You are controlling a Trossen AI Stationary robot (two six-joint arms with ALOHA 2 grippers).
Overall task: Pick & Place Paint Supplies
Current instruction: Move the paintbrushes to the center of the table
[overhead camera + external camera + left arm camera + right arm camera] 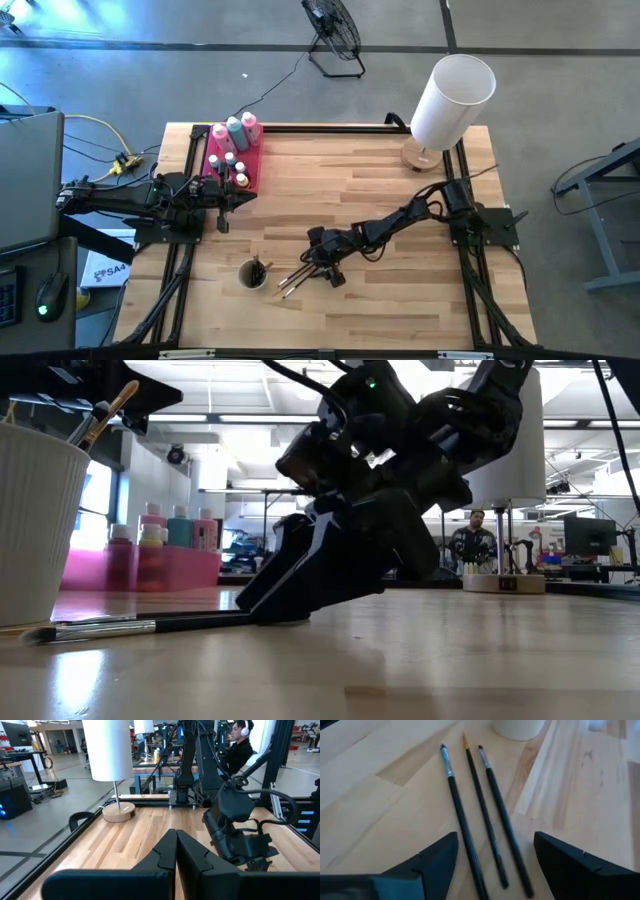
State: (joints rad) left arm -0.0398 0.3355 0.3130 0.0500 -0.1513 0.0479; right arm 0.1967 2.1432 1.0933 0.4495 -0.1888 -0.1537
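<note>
High view: right claw (322,262) sits low on the surface (400,300), just right of the white cup (253,274); brushes (293,282) lie between cup and claw.

Right wrist view: three brushes (485,815) run lengthwise between wide-spread fingers (437,855), tips toward the cup (nothing gripped).

Left claw (222,213) waits pinched empty beside the pink tray (253,172), farther off.
</note>
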